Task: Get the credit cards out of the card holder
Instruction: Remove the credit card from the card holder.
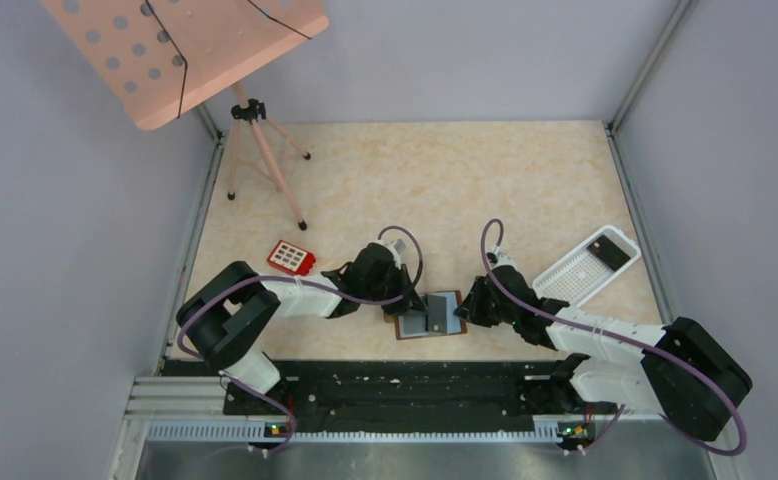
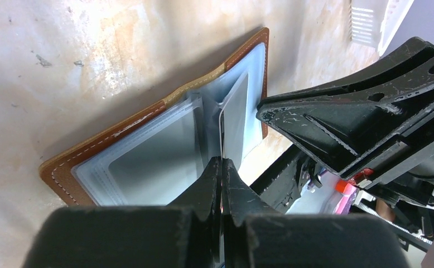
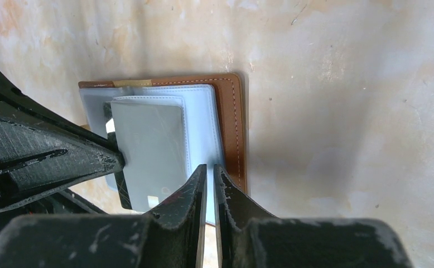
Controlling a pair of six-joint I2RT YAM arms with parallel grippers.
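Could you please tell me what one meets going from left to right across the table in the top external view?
Red keypad-like block → left gripper → card holder → right gripper → white perforated tray.

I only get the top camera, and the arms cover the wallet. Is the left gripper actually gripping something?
Observer: Yes. The left gripper is shut on a thin grey leaf standing up from the open card holder. Whether it is a sleeve or a card, I cannot tell.
Operator: And the right one?
Observer: In the right wrist view, the right gripper appears to hold nothing; it is just over the holder's blue-grey inner page, jaws almost closed.
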